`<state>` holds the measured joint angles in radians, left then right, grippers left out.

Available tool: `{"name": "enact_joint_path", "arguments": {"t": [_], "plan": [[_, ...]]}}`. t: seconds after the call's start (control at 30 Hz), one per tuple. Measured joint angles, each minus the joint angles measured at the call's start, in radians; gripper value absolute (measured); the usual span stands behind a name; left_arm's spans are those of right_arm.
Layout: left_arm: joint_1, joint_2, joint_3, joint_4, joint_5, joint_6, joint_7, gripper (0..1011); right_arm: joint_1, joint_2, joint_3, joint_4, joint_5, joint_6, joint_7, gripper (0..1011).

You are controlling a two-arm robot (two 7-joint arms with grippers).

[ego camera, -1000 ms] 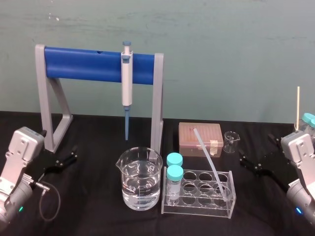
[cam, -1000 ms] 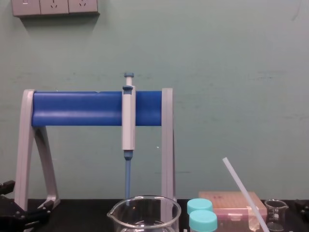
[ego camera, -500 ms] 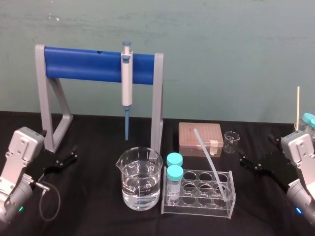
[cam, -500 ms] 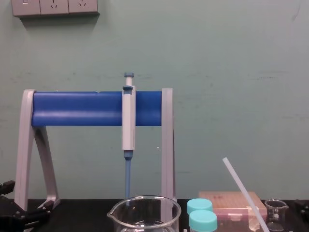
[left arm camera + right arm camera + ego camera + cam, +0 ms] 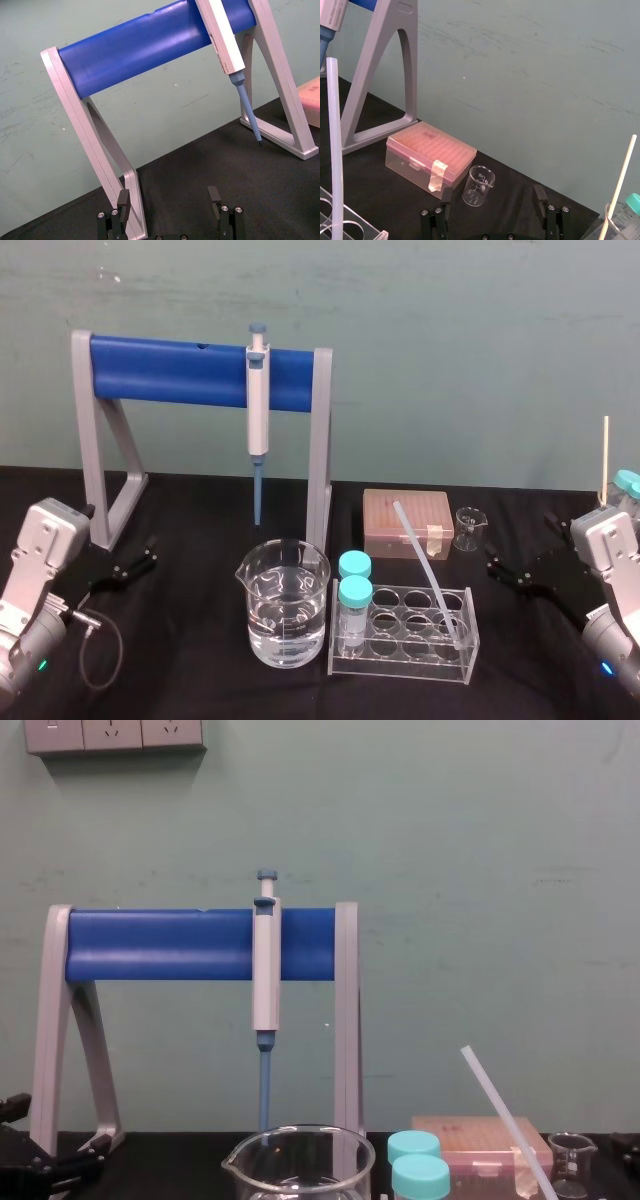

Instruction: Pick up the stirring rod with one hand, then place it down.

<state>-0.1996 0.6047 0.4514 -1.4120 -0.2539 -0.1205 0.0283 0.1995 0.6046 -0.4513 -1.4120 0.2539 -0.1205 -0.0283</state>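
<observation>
On the desk (image 5: 200, 670), right of centre in the head view, the stirring rod (image 5: 425, 565) stands propped in the clear tube rack (image 5: 400, 665). Its foot sits in a well at the rack's right end; I cannot tell which row. Its long axis is tilted, foot toward 5 o'clock and free tip toward 11 o'clock, ending before the pink box (image 5: 407, 515).

My right gripper (image 5: 497, 570) sits low beside the rack, fingers (image 5: 446, 196) spread and holding nothing. From it the rod lies at about 9 o'clock, near, with the small glass beaker between.

My left gripper (image 5: 143, 558), likewise spread and empty, sits far out at the 9 o'clock side, well apart from the rod, with the large beaker (image 5: 283, 615) between.

Finding: the right arm is the nearer. I judge the exposed upper shaft the sound place to grip, approached across the tilt.
</observation>
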Motion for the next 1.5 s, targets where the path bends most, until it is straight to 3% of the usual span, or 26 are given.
{"name": "enact_joint_path", "arguments": {"t": [1.5], "plan": [[0.000, 0.000, 0.000, 0.000, 0.000, 0.000, 0.000, 1000, 0.000, 0.000, 0.000, 0.000, 0.000, 0.000, 0.000, 1000]]}}
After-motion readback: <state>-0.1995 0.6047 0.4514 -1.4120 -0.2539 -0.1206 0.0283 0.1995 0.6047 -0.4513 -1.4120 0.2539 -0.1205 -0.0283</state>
